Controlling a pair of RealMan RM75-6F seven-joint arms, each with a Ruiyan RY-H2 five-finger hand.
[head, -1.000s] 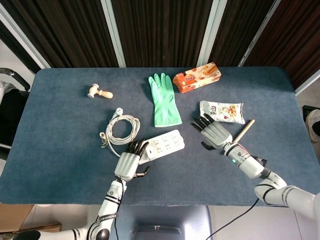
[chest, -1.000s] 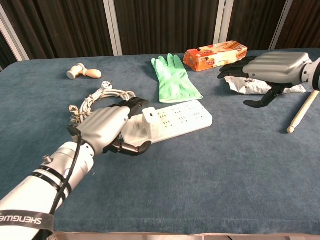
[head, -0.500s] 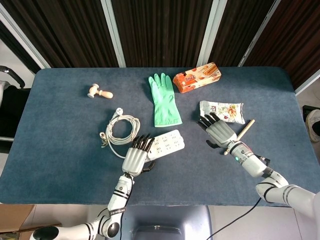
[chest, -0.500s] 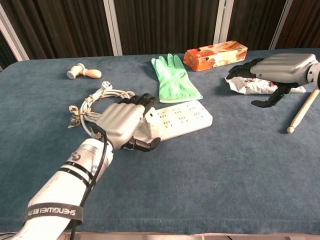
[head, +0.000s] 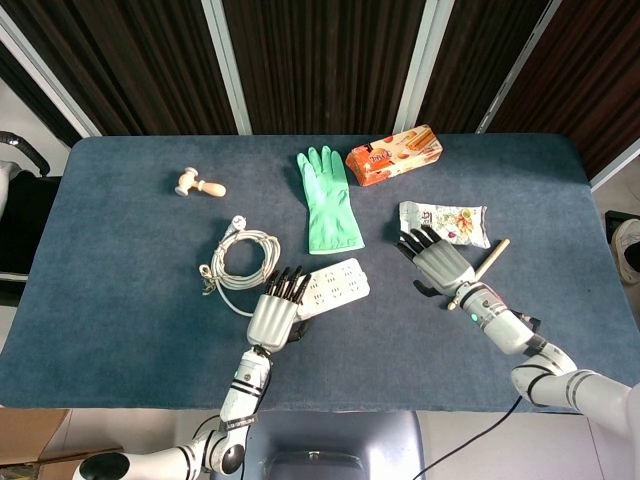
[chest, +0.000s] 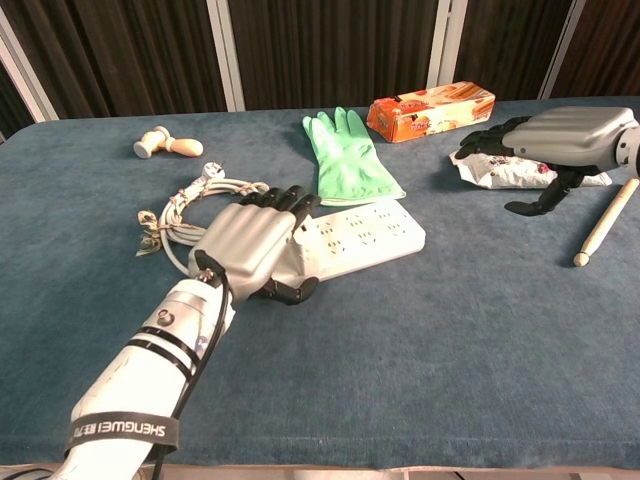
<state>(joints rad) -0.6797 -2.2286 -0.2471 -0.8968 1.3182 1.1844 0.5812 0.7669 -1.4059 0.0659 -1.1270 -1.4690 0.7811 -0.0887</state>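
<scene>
Blue felt-topped table (head: 120, 300), dark slatted panels with pale uprights behind; left hand (head: 273, 316) laid flat over the near end of the white power strip (head: 328, 287), fingers (chest: 290, 199) stretched along its top, thumb tucked at the near edge, pressing rather than lifting (cannot tell a firm clasp); power strip lying mid-table just beside the coiled white cable (head: 240, 257); right hand (head: 436, 262) hovering loose and spread, holding nothing, fingertips just short of the snack packet (head: 455, 222), wooden stick (head: 489, 262) beside its wrist; green rubber glove (head: 328, 200), orange biscuit box (head: 394, 154) and small wooden mallet (head: 198, 184) further back.
</scene>
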